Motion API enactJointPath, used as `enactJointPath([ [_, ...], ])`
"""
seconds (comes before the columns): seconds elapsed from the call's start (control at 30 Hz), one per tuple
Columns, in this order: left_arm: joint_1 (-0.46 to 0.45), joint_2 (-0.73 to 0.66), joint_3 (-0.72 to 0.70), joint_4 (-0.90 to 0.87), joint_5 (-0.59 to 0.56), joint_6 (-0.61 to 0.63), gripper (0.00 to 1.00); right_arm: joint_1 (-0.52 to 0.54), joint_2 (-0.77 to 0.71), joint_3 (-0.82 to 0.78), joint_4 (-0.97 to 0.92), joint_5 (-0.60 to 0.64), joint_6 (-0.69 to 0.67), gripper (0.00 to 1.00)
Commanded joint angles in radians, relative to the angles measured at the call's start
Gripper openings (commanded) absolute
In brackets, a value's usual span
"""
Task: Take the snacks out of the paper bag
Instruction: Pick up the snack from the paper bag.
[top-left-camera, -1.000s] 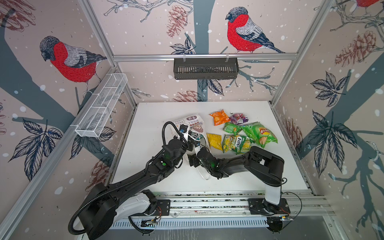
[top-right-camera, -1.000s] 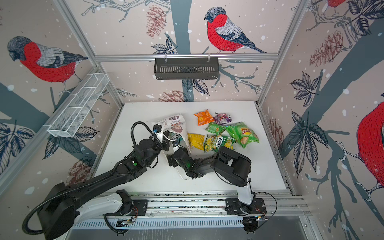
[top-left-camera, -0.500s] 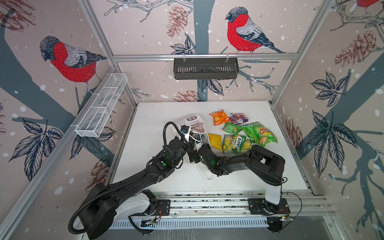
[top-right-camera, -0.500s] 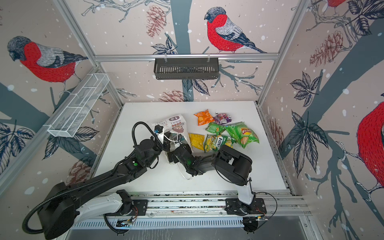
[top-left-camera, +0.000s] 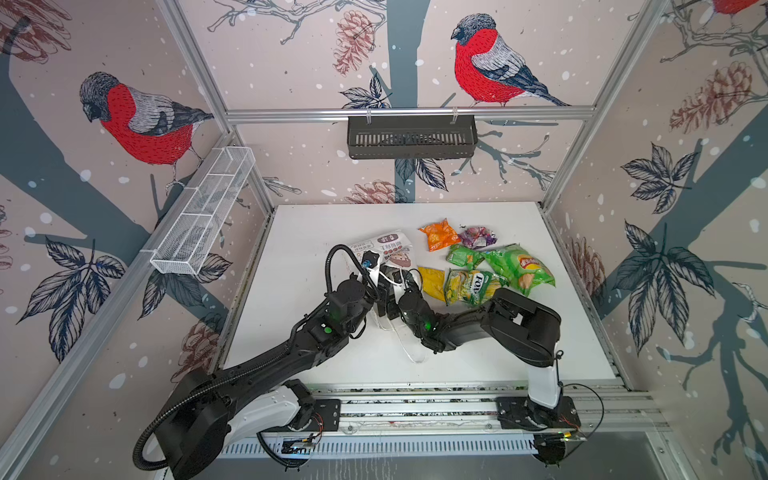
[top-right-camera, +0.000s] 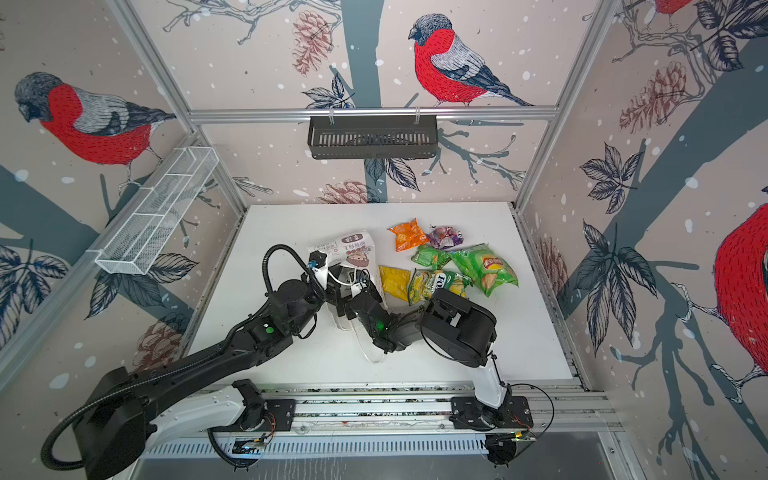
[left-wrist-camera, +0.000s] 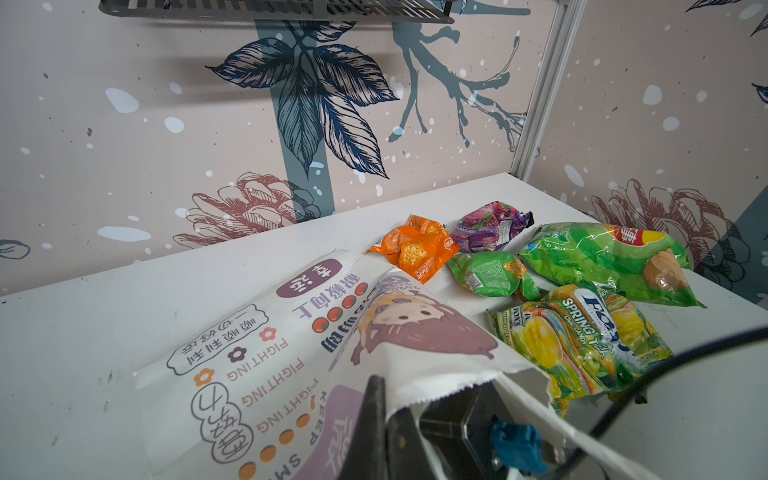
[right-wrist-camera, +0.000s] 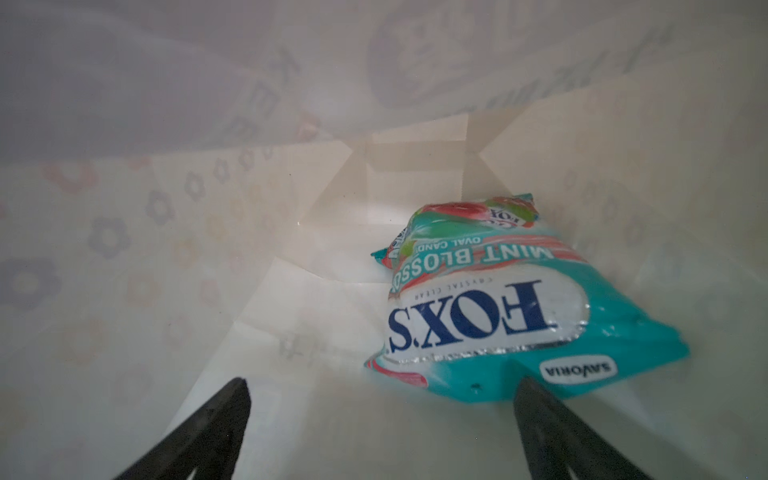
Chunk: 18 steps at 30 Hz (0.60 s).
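Observation:
The white paper bag lies on its side, mouth toward the front. My left gripper is shut on the upper rim of that mouth and holds it up. Inside the bag my right gripper is open, and a teal snack packet lies just ahead, its near edge by one fingertip. Both top views hide those fingers behind the bag's rim. To the right of the bag lie an orange, purple, small green, yellow and green-yellow packet and a green chip bag.
The bag's thin loop handles trail on the table under the right arm. A black basket hangs on the back wall and a white wire rack on the left wall.
My right gripper has pushed forward into the bag's mouth and opened a little wider. The left gripper has kept its hold on the rim.

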Motion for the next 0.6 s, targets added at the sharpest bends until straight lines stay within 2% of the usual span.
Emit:
enactJointPath([
  [0.0,-0.002,0.003,-0.003,0.072,0.022,0.017,0.00,-0.016,0.016,0.016,0.023,-0.011,0.038,1.00],
  [0.33,-0.003,0.024,-0.002,0.094,0.043,0.034,0.00,-0.033,0.067,0.069,0.011,-0.029,0.042,1.00],
  [0.57,-0.003,0.033,-0.005,0.106,0.058,0.034,0.00,-0.035,0.112,0.148,-0.063,0.060,0.061,1.00],
])
